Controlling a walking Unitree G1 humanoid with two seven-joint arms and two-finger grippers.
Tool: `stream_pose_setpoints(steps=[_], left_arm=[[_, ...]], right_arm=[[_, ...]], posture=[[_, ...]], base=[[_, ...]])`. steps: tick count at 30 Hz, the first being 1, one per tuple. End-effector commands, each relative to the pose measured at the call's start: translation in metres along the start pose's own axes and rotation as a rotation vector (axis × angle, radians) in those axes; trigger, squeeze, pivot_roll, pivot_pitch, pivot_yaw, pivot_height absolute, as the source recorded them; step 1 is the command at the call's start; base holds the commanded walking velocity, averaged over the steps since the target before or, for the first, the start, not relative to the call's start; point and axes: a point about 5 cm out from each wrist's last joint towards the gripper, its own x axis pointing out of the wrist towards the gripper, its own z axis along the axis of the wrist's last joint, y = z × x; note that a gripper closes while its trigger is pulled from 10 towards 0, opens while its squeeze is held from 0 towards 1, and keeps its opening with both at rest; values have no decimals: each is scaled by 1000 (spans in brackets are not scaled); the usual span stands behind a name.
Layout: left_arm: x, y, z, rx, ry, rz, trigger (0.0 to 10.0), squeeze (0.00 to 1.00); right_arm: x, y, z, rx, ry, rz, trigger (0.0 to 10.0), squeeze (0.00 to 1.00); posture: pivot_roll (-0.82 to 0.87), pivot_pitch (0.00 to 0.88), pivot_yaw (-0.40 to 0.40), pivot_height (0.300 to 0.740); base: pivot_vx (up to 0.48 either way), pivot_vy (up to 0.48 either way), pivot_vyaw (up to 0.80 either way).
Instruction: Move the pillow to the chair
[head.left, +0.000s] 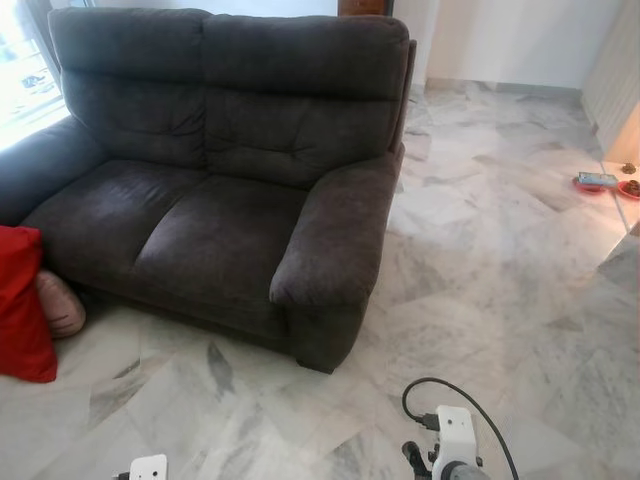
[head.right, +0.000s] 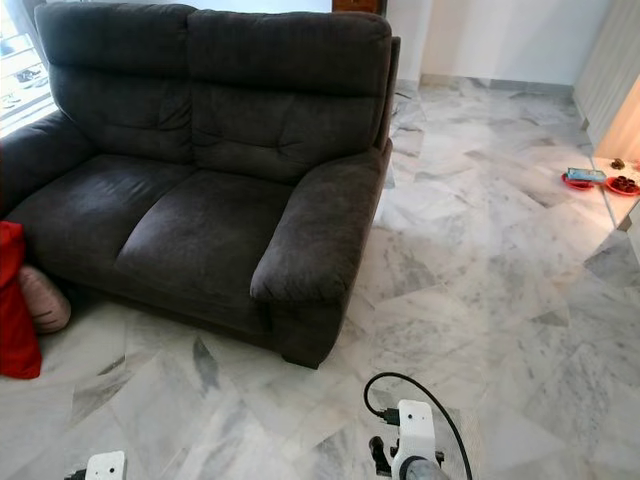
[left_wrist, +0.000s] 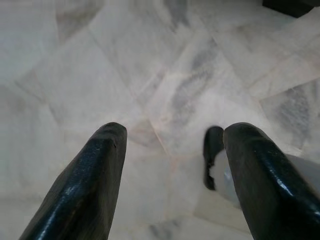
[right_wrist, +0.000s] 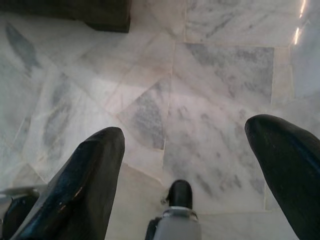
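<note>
The pillow (head.left: 60, 302) lies on the floor at the sofa's (head.left: 220, 190) left front corner, nearer the left gripper (left_wrist: 170, 170), whose fingers, like the right gripper's (right_wrist: 200, 165), are spread and empty.

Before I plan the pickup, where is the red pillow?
In the left eye view the red pillow stands on the marble floor at the far left, beside the dark sofa's front corner, against a pinkish cushion.
</note>
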Motion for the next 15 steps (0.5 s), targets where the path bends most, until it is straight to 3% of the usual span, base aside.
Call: stream_pose_setpoints(steps=[1, 11, 15], left_arm=[[1, 3, 2, 33, -4, -7, 10000, 0], [2, -8, 2, -15, 5, -17, 10000, 0], [1, -15, 0, 11, 16, -48, 10000, 0]], right_arm=[[1, 5, 6, 20, -17, 0, 10000, 0], [1, -5, 10, 33, -20, -45, 10000, 0], [0, -13, 9, 27, -26, -66, 10000, 0]], posture=[[-7, 0, 72, 740], [-14, 0, 36, 740], [-71, 0, 56, 740]], base=[[0, 0, 0], [0, 0, 0], [0, 0, 0]])
